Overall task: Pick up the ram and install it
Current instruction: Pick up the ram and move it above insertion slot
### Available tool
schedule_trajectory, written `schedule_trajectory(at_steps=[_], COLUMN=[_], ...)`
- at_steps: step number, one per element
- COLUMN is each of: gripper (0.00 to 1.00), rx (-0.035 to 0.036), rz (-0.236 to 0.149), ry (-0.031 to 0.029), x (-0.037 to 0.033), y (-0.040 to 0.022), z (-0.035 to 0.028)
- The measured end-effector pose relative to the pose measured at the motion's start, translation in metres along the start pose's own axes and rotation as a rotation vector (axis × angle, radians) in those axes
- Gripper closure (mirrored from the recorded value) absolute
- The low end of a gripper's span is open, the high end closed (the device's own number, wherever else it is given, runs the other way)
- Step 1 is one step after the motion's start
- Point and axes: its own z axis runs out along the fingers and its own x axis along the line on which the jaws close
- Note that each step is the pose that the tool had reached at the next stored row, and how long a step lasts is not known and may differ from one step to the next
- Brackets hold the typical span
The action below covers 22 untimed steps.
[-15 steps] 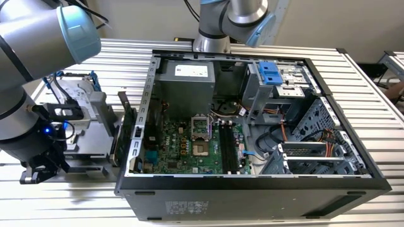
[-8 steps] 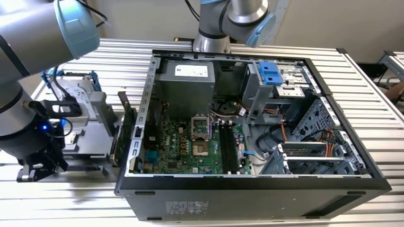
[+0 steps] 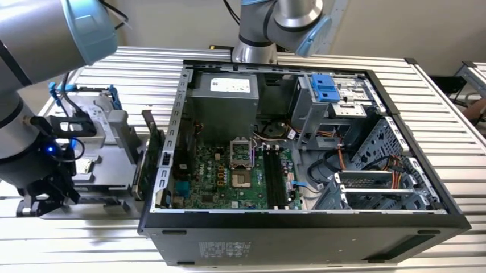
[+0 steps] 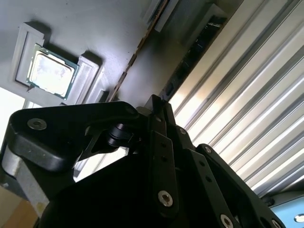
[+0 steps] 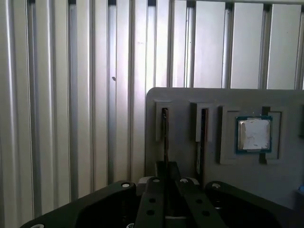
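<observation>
The ram stands on edge in a slot of a grey holder plate, seen as a thin dark strip in the first wrist view. My gripper is down at plate level over the near part of that strip, its fingers drawn together on it. In the second wrist view the gripper sits against the same plate. In the exterior view the gripper is at the exterior view's left, well away from the motherboard and its long black slots.
A second thin stick stands in the neighbouring slot, and a square processor chip lies in a recess beside it. The open computer case lies on the ribbed metal table. An upright green card stands between holder and case.
</observation>
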Motion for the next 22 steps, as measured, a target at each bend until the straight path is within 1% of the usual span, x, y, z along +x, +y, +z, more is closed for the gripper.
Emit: schedule_trajectory(at_steps=[22], gripper=[1.0], rx=[0.0005], rz=[0.0], ry=[0.0], x=[-0.0005], y=[0.0003], z=[-0.0238])
